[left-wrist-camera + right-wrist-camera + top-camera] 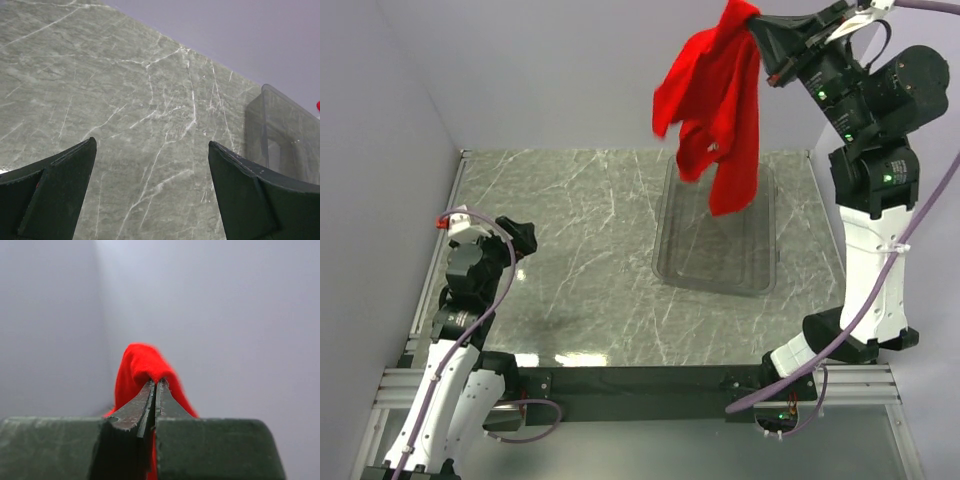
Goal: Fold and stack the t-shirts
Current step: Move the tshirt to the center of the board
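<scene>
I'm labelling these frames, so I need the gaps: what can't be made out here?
Top view: the t-shirt hangs bunched from the right gripper; folds hide its sleeves and outline.
Top view: the t-shirt covers the clear bin's far end.
Left wrist view: the right edge cuts off the clear bin.
Right wrist view: only a blurred red fold of t-shirt shows above the right gripper.

Each of the 2 arms has white link shells and black joint housings. The left arm (pixel 455 340) and right arm (pixel 870 260) each carry 1 lavender cable (pixel 876 297) along the links. Green indicator lights (pixel 887 178) mark the right arm's joints. The left hand (pixel 151 142) and right hand (pixel 155 382) have matte black, wedge-shaped fingers (pixel 55 195).
</scene>
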Controlling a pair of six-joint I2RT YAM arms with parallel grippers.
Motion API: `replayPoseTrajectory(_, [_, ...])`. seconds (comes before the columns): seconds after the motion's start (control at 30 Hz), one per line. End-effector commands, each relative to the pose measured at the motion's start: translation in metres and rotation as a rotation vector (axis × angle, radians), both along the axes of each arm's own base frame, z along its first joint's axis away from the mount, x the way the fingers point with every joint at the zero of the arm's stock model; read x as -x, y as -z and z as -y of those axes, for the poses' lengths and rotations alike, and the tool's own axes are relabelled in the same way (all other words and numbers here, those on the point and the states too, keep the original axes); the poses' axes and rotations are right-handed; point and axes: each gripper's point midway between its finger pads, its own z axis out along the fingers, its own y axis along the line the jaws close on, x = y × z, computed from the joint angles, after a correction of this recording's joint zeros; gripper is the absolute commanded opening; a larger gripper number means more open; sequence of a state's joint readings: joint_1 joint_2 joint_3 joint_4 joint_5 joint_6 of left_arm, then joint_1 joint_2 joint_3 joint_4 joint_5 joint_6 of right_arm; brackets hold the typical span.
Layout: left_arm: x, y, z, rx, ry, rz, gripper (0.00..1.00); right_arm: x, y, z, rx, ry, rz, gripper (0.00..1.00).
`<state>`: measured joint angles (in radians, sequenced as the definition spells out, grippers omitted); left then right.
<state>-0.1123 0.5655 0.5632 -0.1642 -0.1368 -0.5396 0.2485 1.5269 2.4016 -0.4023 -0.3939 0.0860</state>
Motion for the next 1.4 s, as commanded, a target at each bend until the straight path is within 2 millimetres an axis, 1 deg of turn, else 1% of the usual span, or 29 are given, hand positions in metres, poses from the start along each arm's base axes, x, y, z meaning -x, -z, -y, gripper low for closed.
replayPoseTrajectory(0.0, [0.002,-0.025,-0.005,0.015,-0.029,0.069,0.99,0.031,-0.049,-0.025,-0.139,-0.136,0.136,0.00])
replayPoseTrajectory(0.03, [0.003,-0.027,-0.006,0.015,-0.032,0.072,0.99,0.032,-0.052,-0.031,-0.153,-0.155,0.134,0.00])
replayPoseTrajectory(0.07, [0.004,-0.029,-0.006,0.015,-0.035,0.075,0.99,0.028,-0.049,-0.044,-0.158,-0.189,0.120,0.00])
replayPoseTrajectory(0.1, [0.004,-0.030,-0.007,0.014,-0.039,0.079,1.00,0.034,-0.055,-0.050,-0.174,-0.213,0.137,0.00])
replayPoseTrajectory(0.17, [0.006,-0.031,-0.009,0.008,-0.046,0.078,1.00,0.034,-0.059,-0.058,-0.183,-0.213,0.159,0.00])
replayPoseTrajectory(0.2, [0.007,-0.034,-0.010,0.007,-0.052,0.084,0.99,0.043,-0.064,-0.066,-0.194,-0.239,0.182,0.00])
replayPoseTrajectory(0.23, [0.008,-0.035,-0.011,0.005,-0.054,0.085,0.99,0.041,-0.064,-0.072,-0.198,-0.238,0.185,0.00])
replayPoseTrajectory(0.27, [0.010,-0.035,-0.012,0.002,-0.056,0.084,0.99,0.044,-0.069,-0.073,-0.211,-0.237,0.196,0.00])
replayPoseTrajectory(0.3, [0.011,-0.035,-0.012,0.000,-0.059,0.085,0.99,0.053,-0.075,-0.078,-0.223,-0.254,0.220,0.00])
replayPoseTrajectory(0.4, [0.016,-0.037,-0.016,-0.006,-0.077,0.091,0.99,0.058,-0.080,-0.086,-0.240,-0.258,0.244,0.00])
replayPoseTrajectory(0.43, [0.017,-0.036,-0.018,-0.008,-0.088,0.090,0.99,0.061,-0.079,-0.093,-0.241,-0.277,0.242,0.00])
replayPoseTrajectory(0.53, [0.023,-0.039,-0.021,-0.009,-0.101,0.100,1.00,0.066,-0.077,-0.105,-0.236,-0.301,0.240,0.00])
replayPoseTrajectory(0.63, [0.029,-0.039,-0.026,-0.013,-0.125,0.105,0.99,0.066,-0.066,-0.122,-0.213,-0.327,0.222,0.00])
replayPoseTrajectory(0.67, [0.031,-0.042,-0.029,-0.015,-0.136,0.117,0.99,0.068,-0.061,-0.131,-0.201,-0.343,0.214,0.00])
replayPoseTrajectory(0.73, [0.033,-0.041,-0.031,-0.016,-0.147,0.115,0.99,0.065,-0.052,-0.143,-0.184,-0.353,0.188,0.00])
replayPoseTrajectory(0.77, [0.035,-0.043,-0.032,-0.017,-0.151,0.121,0.99,0.060,-0.041,-0.152,-0.167,-0.360,0.161,0.00])
replayPoseTrajectory(0.83, [0.037,-0.043,-0.033,-0.019,-0.156,0.121,0.99,0.050,-0.024,-0.163,-0.141,-0.364,0.109,0.00])
replayPoseTrajectory(0.87, [0.038,-0.045,-0.033,-0.020,-0.157,0.124,0.99,0.041,-0.009,-0.170,-0.118,-0.359,0.070,0.00])
replayPoseTrajectory(0.93, [0.039,-0.045,-0.034,-0.023,-0.158,0.124,0.99,0.033,0.005,-0.177,-0.087,-0.351,0.041,0.00])
replayPoseTrajectory(0.97, [0.040,-0.045,-0.034,-0.030,-0.159,0.122,0.99,0.027,0.018,-0.182,-0.065,-0.345,0.017,0.00])
replayPoseTrajectory(1.03, [0.042,-0.046,-0.035,-0.035,-0.162,0.121,0.99,0.019,0.034,-0.189,-0.032,-0.342,-0.012,0.00])
replayPoseTrajectory(1.07, [0.042,-0.047,-0.036,-0.039,-0.161,0.123,0.99,0.011,0.052,-0.195,-0.005,-0.336,-0.059,0.00])
replayPoseTrajectory(1.13, [0.042,-0.048,-0.035,-0.043,-0.159,0.125,1.00,0.003,0.080,-0.206,0.047,-0.341,-0.117,0.00])
replayPoseTrajectory(1.17, [0.042,-0.049,-0.035,-0.043,-0.159,0.126,0.99,-0.005,0.106,-0.212,0.088,-0.339,-0.173,0.00])
replayPoseTrajectory(1.2, [0.042,-0.049,-0.035,-0.042,-0.158,0.128,0.99,-0.009,0.122,-0.217,0.115,-0.339,-0.203,0.00])
replayPoseTrajectory(1.23, [0.042,-0.049,-0.035,-0.042,-0.156,0.128,1.00,-0.011,0.132,-0.218,0.135,-0.334,-0.217,0.00])
replayPoseTrajectory(1.27, [0.043,-0.050,-0.035,-0.043,-0.156,0.129,0.99,-0.017,0.154,-0.222,0.165,-0.330,-0.250,0.02])
replayPoseTrajectory(1.33, [0.043,-0.051,-0.035,-0.043,-0.155,0.129,0.99,-0.022,0.172,-0.223,0.216,-0.313,-0.260,0.09])
replayPoseTrajectory(1.37, [0.043,-0.050,-0.035,-0.046,-0.153,0.129,0.99,-0.025,0.188,-0.226,0.249,-0.311,-0.289,0.13])
